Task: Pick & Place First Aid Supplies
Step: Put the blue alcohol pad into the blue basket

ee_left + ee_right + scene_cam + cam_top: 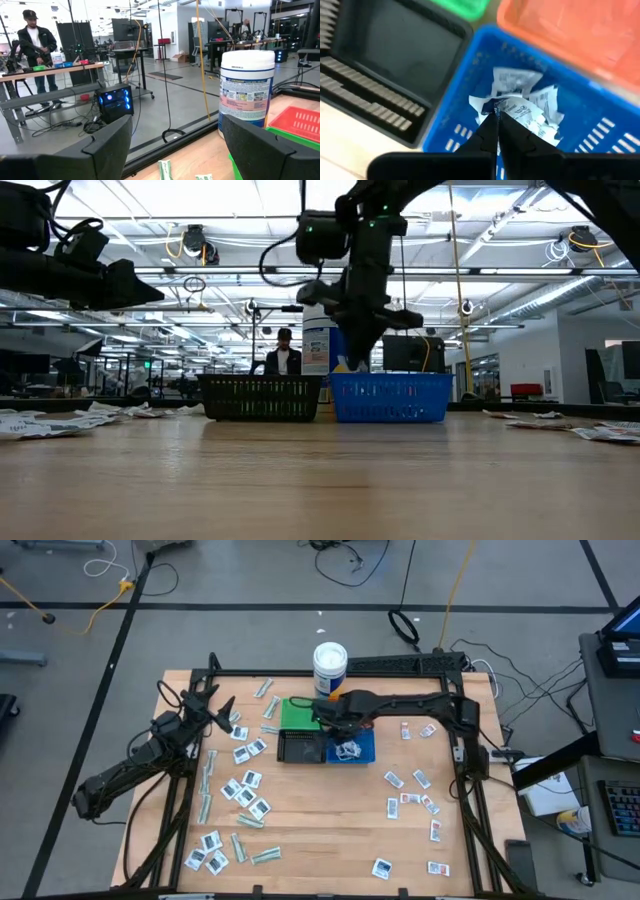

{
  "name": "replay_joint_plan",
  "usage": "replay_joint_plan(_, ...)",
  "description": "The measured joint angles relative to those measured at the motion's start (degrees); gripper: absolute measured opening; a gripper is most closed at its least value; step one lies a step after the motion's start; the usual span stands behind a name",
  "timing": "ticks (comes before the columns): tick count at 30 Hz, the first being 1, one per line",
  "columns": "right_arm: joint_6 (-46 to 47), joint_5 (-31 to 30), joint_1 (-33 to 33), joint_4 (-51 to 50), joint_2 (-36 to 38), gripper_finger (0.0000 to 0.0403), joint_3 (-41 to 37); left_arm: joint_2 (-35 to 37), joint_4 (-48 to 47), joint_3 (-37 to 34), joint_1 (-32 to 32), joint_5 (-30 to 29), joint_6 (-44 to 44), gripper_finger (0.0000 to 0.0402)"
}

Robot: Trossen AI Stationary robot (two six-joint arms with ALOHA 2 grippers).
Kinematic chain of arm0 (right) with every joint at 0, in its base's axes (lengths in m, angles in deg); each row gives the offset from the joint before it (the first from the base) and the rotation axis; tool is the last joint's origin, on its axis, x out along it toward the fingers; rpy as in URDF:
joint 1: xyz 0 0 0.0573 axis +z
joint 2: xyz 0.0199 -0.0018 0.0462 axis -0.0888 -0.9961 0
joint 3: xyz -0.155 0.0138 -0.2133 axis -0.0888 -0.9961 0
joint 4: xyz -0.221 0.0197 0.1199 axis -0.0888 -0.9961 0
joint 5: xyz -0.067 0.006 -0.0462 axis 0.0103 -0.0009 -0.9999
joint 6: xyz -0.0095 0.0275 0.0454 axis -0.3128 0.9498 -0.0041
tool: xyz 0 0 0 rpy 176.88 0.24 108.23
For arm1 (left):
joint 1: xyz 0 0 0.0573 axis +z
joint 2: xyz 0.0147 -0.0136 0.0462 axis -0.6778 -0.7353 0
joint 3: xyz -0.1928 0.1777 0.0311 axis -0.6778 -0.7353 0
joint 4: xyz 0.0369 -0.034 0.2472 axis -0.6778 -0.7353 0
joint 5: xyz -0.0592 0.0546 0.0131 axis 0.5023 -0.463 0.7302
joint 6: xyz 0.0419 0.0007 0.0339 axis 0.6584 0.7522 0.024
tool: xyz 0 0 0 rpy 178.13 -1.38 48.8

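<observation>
Evidently the packets [247, 788] are light, thin and limp, so best pinched at an edge; white squarish sachets with dark print, scattered both sides of the table [330, 850], several heaped in the blue bin [470, 60]. Right gripper [496, 112] hangs over that heap, fingers pressed together, holding a white packet; left gripper [222, 712] waits spread near the table's left rear.

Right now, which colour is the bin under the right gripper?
Blue bin, clearest in the right wrist view.

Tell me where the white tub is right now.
In the high view the white tub stands at the table's far edge, near the middle, just behind the green bin.
</observation>
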Motion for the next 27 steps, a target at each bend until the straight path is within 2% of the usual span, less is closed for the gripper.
replay_joint_plan(6,-0.6,1.2,0.0,-2.1,-1.0,0.0018,-0.1,0.0,0.0,0.0,0.0,0.0,0.0,0.0308)
replay_joint_plan(11,-1.3,-1.0,0.0,-3.1,-1.0,0.0081,-0.1,0.0,0.0,0.0,0.0,0.0,0.0,0.0308)
replay_joint_plan(15,-3.2,-1.0,0.0,-5.1,-1.0,0.0141,-0.1,0.0,0.0,0.0,0.0,0.0,0.0,0.0308)
replay_joint_plan(18,-5.7,-1.1,0.0,-6.8,0.6,0.0172,-0.2,0.0,0.0,0.0,0.0,0.0,0.0,0.0308)
replay_joint_plan(22,-7.6,-1.2,0.0,-9.4,2.3,0.0187,-0.2,0.0,0.0,0.0,0.0,0.0,0.0,0.0308)
replay_joint_plan(27,-7.4,-1.2,0.0,-12.1,4.8,0.0185,-0.2,0.0,0.0,0.0,0.0,0.0,0.0,0.0308)
